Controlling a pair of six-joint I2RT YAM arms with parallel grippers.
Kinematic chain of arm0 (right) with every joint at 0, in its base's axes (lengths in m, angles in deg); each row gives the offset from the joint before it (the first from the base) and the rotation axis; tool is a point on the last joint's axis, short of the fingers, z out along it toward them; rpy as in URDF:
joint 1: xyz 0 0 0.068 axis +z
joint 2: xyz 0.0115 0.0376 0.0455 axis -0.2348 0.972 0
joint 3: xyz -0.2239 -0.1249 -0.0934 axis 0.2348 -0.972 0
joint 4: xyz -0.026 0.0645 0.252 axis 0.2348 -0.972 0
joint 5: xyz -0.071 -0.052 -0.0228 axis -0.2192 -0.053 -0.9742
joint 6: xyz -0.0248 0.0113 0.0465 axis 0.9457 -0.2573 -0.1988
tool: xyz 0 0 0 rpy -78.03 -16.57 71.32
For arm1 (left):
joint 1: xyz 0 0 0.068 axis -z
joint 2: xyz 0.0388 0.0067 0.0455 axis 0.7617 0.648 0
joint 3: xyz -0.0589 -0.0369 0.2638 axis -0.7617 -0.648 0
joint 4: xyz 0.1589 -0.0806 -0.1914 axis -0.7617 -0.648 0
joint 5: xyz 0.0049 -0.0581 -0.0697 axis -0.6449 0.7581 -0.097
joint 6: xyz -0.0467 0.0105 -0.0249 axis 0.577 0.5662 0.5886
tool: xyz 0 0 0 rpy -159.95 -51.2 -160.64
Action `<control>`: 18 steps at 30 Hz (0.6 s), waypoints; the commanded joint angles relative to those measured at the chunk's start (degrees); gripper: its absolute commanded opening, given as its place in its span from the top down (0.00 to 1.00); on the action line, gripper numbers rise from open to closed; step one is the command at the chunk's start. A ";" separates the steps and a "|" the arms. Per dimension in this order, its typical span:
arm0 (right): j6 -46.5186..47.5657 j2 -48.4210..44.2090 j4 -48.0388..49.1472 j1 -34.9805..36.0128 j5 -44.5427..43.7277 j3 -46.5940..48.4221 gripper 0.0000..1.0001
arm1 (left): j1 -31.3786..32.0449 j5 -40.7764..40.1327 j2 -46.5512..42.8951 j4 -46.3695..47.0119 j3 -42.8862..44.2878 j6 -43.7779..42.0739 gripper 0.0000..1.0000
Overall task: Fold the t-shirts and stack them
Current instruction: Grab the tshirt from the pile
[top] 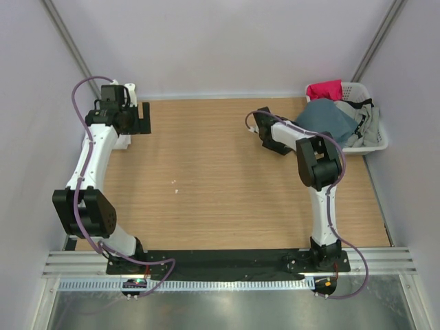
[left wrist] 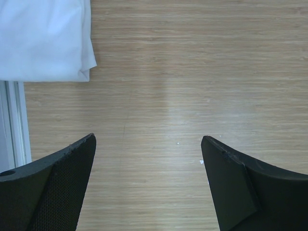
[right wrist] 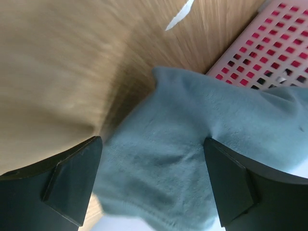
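The slate-blue t-shirt [top: 328, 118] lies bunched over the near rim of the white basket [top: 382, 141] at the far right. My right gripper [top: 271, 137] is just left of it. In the right wrist view the right gripper [right wrist: 153, 149] is open and the blue cloth [right wrist: 192, 144] fills the gap between its jaws; the picture is blurred. The white t-shirt [left wrist: 43, 38] lies folded at the far left edge, beside my left gripper [left wrist: 148, 144], which is open and empty over bare wood. The left gripper also shows in the top view [top: 143, 118].
The basket also holds a red garment [top: 324, 89] and a grey-green one [top: 366, 124]. The wooden table [top: 206, 179] is bordered by walls at the back and sides. A metal rail [left wrist: 14, 120] runs along the left edge.
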 commanded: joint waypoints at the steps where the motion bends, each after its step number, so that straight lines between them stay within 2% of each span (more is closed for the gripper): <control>1: 2.15 0.76 3.92 -2.19 -5.45 4.30 0.08 | -0.04 -0.12 -1.03 2.32 0.52 0.47 0.09; 4: 2.67 1.91 4.80 -3.24 -6.95 5.35 0.20 | -0.04 0.06 -0.94 2.24 0.52 0.55 0.09; 6: 3.55 2.00 6.64 -3.77 -7.66 5.00 0.36 | -0.12 0.06 -0.85 2.24 0.52 0.64 0.09; 7: 3.82 2.26 7.17 -3.86 -8.09 5.18 0.62 | -0.12 0.15 -0.68 2.24 0.61 0.73 0.09; 8: 3.91 2.26 7.70 -3.95 -8.53 5.27 0.81 | -0.04 0.15 -0.59 2.24 0.61 0.73 0.09; 9: 4.08 2.09 7.97 -3.95 -8.71 5.18 0.93 | -0.04 0.32 -0.50 2.24 0.61 0.82 0.09; 10: 4.17 1.74 8.23 -3.95 -8.89 5.18 0.98 | -0.04 0.32 -0.41 2.24 0.70 0.82 0.09; 14: 3.65 -0.20 6.56 -3.60 -7.84 6.32 0.99 | -0.04 0.41 -0.32 2.24 0.87 0.73 0.09; 18: 1.19 -4.85 2.61 -0.88 -1.45 9.82 0.98 | 0.05 -0.03 -0.33 2.24 0.79 0.55 0.09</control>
